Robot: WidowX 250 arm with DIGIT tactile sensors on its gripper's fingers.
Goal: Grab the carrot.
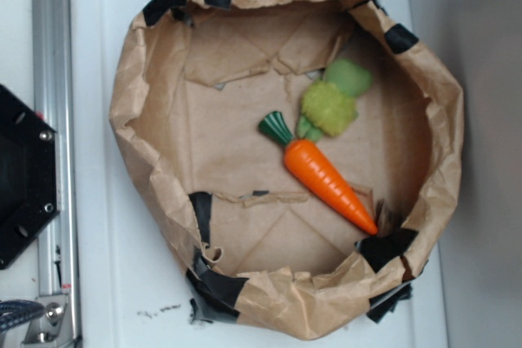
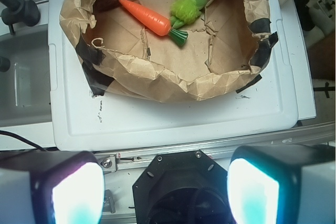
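One carrot (image 1: pixel 329 182) lies in the paper basin (image 1: pixel 130 95) beside a green plush (image 1: pixel 333 99), while the end effector (image 2: pixel 165 190), fingers wide apart and empty, hangs well back, so the approach step calls for reaching forward and down over it.

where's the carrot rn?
Exterior view: the carrot lies on the floor of the paper bowl, right of centre, its green top touching the plush. Wrist view: upper middle, far from the open pincer.

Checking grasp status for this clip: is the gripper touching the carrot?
Apart. The wrist view shows the gripper open at the frame's bottom, with white surface between it and the carrot.
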